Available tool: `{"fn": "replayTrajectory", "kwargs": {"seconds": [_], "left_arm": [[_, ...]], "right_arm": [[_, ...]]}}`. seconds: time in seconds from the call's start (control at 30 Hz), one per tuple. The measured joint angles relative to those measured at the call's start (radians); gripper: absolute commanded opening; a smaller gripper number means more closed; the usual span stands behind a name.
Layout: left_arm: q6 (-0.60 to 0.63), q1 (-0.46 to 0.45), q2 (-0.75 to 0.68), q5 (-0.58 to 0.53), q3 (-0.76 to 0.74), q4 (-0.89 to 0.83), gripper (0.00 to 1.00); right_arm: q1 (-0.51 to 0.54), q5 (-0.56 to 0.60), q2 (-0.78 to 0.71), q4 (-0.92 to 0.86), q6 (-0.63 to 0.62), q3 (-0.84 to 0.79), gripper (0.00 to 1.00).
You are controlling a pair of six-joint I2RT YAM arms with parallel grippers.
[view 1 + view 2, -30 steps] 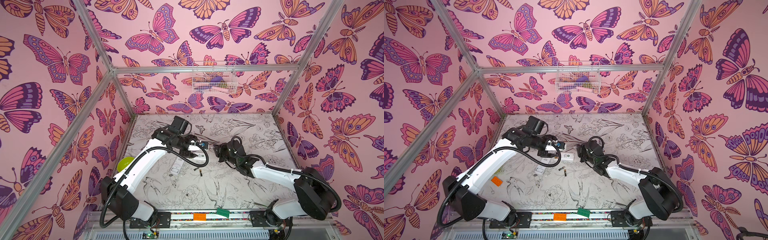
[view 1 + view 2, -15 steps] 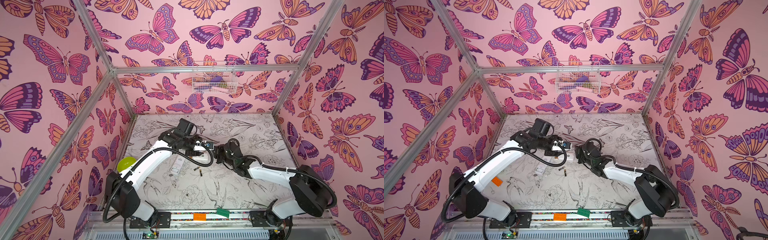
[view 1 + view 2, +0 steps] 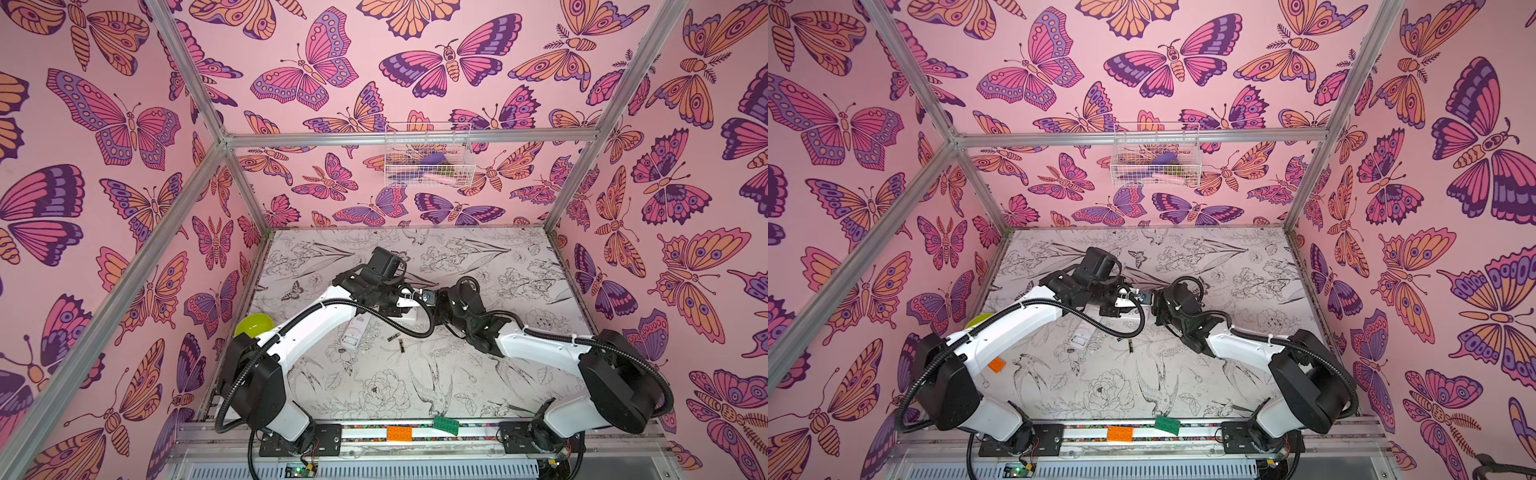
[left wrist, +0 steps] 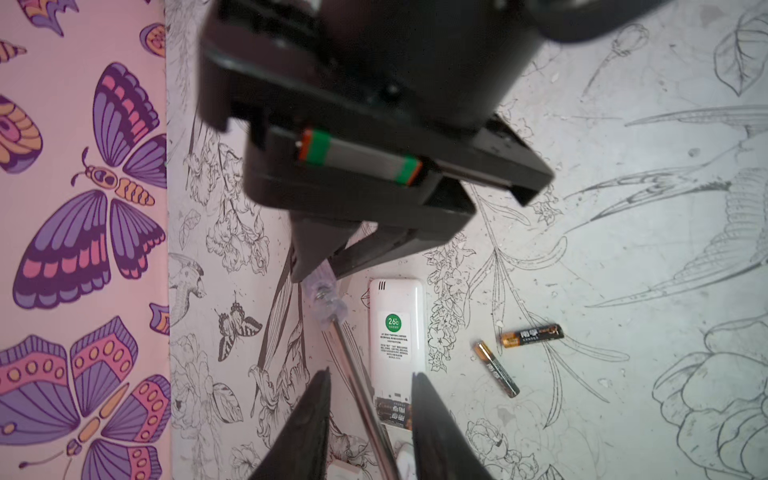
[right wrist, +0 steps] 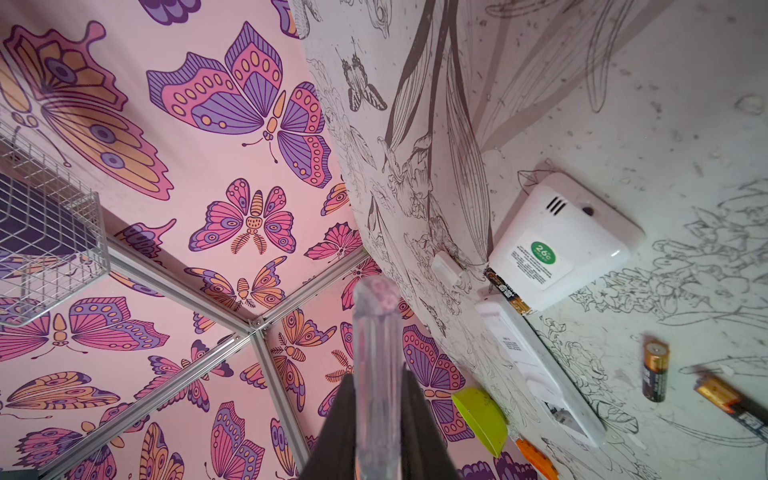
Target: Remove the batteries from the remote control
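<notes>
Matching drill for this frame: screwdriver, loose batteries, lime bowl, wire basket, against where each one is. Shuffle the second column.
1. screwdriver
2. loose batteries
3. lime bowl
4. wire basket

A. hanging above the back edge of the table
B. lying beside the white remote with the green sticker
C. clamped in the jaws of the right gripper
D. at the left edge of the table

Pairs: 1-C, 2-B, 3-D, 4-A

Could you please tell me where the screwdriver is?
In the left wrist view, the screwdriver hangs by the green-stickered remote, handle in the right gripper, shaft between the left gripper's fingers.
</notes>
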Motion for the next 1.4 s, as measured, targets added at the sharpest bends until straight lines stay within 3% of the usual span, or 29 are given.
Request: {"fn": "replayTrajectory", "kwargs": {"seconds": [0.23,0.37,0.67,0.9,1.17,1.3,1.4], "left_arm": [[-0.031,-0.01,0.008,-0.056,0.0,0.055,0.0],[-0.043,-0.01,0.008,-0.082,-0.006,0.086,0.0],[-0.114,-0.004,0.008,-0.114,-0.015,0.111,0.0],[-0.322,0.057,0.008,-0.021,0.061,0.045,0.0],[-0.681,0.216,-0.037,0.274,0.136,-0.002,0.0],[-0.834,0.293,-0.058,0.429,0.131,0.002,0.0],[-0.933,0.335,-0.079,0.548,0.083,0.043,0.0]], "right_arm": [[-0.002,0.021,0.003,0.006,0.023,0.0,0.11],[-0.003,0.04,0.003,0.016,0.037,0.0,0.17],[-0.009,0.044,-0.029,0.027,-0.013,-0.02,0.48],[-0.037,0.114,-0.266,-0.031,-0.305,-0.108,0.64],[-0.097,0.189,-0.56,-0.185,-0.806,-0.119,0.79],[-0.163,0.157,-0.604,-0.293,-1.015,-0.097,0.92],[-0.232,0.063,-0.6,-0.331,-1.144,-0.08,0.99]]}}
